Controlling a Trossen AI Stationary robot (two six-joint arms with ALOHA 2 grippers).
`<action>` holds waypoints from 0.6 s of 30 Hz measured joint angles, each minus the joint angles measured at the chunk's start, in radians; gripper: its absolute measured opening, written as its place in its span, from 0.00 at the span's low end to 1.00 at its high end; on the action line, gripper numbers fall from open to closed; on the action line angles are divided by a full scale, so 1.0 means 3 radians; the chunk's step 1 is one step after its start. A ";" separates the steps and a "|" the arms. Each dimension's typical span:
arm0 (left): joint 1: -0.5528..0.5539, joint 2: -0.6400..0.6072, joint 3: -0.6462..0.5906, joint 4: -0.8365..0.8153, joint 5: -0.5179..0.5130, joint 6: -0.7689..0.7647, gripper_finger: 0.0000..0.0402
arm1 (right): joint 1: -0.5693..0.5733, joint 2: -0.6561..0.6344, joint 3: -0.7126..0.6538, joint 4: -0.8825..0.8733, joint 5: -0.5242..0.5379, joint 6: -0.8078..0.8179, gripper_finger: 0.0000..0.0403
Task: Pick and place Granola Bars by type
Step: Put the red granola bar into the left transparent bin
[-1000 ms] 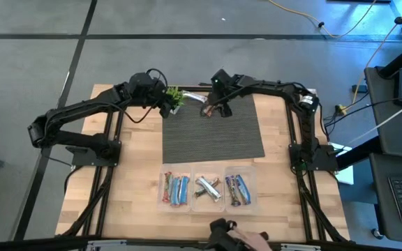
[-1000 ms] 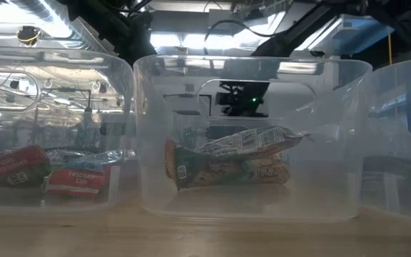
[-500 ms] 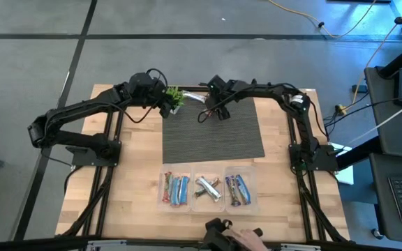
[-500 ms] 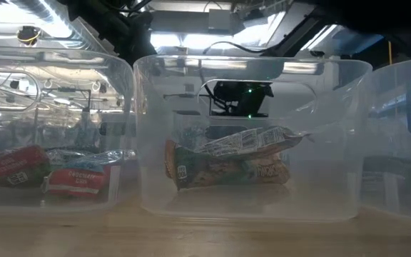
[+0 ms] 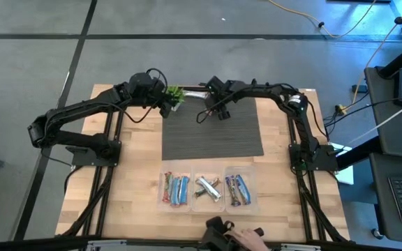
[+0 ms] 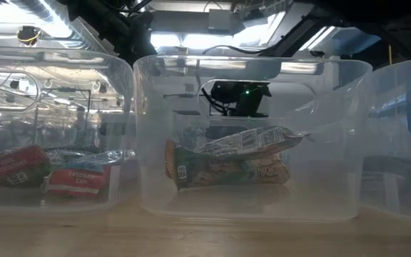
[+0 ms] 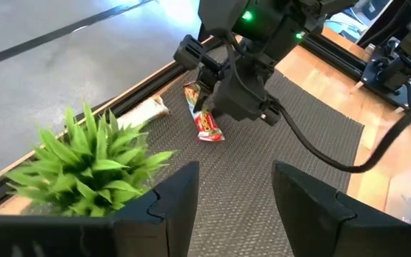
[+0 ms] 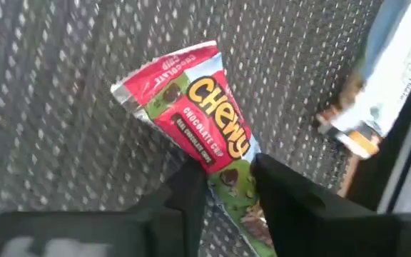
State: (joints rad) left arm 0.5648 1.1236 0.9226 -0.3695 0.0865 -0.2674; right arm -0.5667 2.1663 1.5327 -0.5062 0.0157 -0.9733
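Glossy foil bar [image 8: 204,133], woven mat [image 5: 213,130]

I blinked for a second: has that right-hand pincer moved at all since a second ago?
Yes. In the high view the right pincer has come down toward the dark mat and now grips a red bar.

A small green potted plant [image 5: 174,97] stood at the far edge of the wooden counter [image 5: 131,181], beside a dark ribbed mat [image 5: 213,132]. Three clear plastic bins [image 5: 209,189] sat side by side nearer the front.

Right pincer [image 8: 223,182] reaches low with its fingers pinched close, while the left pincer [image 7: 234,207] hangs parted.
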 joint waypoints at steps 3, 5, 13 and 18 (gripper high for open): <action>0.0000 0.0000 0.0000 -0.0002 0.0000 -0.0097 0.42 | 0.0002 0.0007 0.0133 -0.0153 0.0018 0.0068 0.24; 0.0000 0.0000 0.0000 -0.0001 0.0001 -0.0148 0.42 | 0.0014 0.0007 0.0254 -0.0270 0.0014 0.0139 0.21; -0.0107 0.0000 0.0000 0.0074 -0.0002 0.0160 0.43 | 0.0079 0.0007 0.1022 -0.1153 -0.0420 0.0649 0.19; -0.0224 -0.0073 -0.0001 0.0075 -0.0047 0.0279 0.43 | 0.0092 -0.0084 0.1614 -0.1579 -0.1317 0.1208 0.19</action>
State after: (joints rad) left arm 0.4977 1.1018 0.9222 -0.3468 0.0724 -0.1839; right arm -0.5392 2.1412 2.0167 -0.9798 -0.3793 -0.6108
